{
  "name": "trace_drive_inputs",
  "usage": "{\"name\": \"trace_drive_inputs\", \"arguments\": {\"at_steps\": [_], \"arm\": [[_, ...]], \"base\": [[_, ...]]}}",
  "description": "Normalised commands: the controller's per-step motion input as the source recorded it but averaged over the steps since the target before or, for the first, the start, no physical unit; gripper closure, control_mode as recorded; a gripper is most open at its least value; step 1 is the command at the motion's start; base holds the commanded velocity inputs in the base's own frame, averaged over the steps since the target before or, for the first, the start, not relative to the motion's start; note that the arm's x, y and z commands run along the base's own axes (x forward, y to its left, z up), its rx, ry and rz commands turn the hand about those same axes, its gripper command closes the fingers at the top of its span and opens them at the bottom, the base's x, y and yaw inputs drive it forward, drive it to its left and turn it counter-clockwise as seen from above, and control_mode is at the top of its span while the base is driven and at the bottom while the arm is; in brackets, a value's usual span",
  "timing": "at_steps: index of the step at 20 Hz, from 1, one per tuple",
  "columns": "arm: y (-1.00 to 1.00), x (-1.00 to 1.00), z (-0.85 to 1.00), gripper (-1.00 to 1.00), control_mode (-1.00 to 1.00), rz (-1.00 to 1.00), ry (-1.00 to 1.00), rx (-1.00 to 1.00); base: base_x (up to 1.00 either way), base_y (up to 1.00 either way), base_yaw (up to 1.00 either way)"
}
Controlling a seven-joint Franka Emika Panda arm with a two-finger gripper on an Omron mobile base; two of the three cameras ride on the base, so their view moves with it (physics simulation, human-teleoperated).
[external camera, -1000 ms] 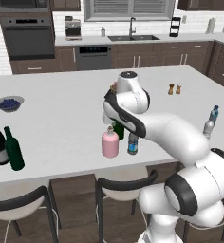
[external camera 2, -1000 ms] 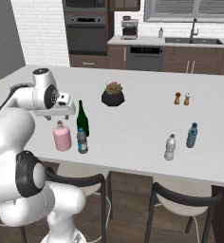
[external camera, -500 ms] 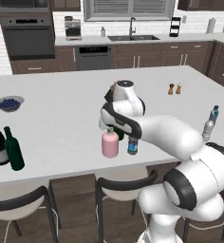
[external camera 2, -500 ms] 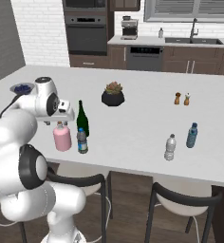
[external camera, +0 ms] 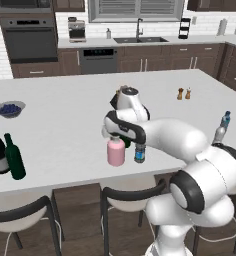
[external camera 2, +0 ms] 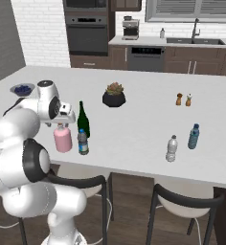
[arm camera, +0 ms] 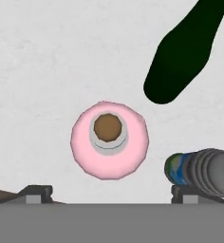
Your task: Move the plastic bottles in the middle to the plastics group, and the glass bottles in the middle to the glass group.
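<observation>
Pink bottle (arm camera: 109,140): squat, round body, brown cork stopper in a pale collar; stands upright on the white island counter (external camera: 65,125) near its front edge. From the hand view it sits centred directly below the gripper (arm camera: 111,192), whose jaws are spread wide with nothing between them; only the 2 dark fingertips (arm camera: 35,192) poke up at the bottom.

Just right of it, the small water bottle (external camera: 139,153), blue cap and blue band. Behind the two, the slim green wine bottle (external camera 2: 83,119), tall and long-necked.

In the left base view the arm hides most of the green bottle and the gripper itself; the right base view shows that bottle whole. In the hand view its neck is cut off at the top edge, and the water bottle's cap is hard to make out
</observation>
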Motion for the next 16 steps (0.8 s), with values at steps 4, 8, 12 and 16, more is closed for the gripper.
{"name": "trace_drive_inputs", "arguments": {"at_steps": [4, 8, 12, 16], "arm": [[0.17, 0.29, -0.05, -1.0, -1.0, 0.0, 0.0, 0.0], [0.06, 0.19, -0.23, -1.0, -1.0, 0.0, 0.0, 0.0], [0.0, 0.25, -0.45, -1.0, -1.0, 0.0, 0.0, 0.0], [0.0, 0.08, -0.27, -1.0, -1.0, 0.0, 0.0, 0.0]], "base": [[0.0, 0.0, 0.0], [0.0, 0.0, 0.0], [0.0, 0.0, 0.0], [0.0, 0.0, 0.0]]}}
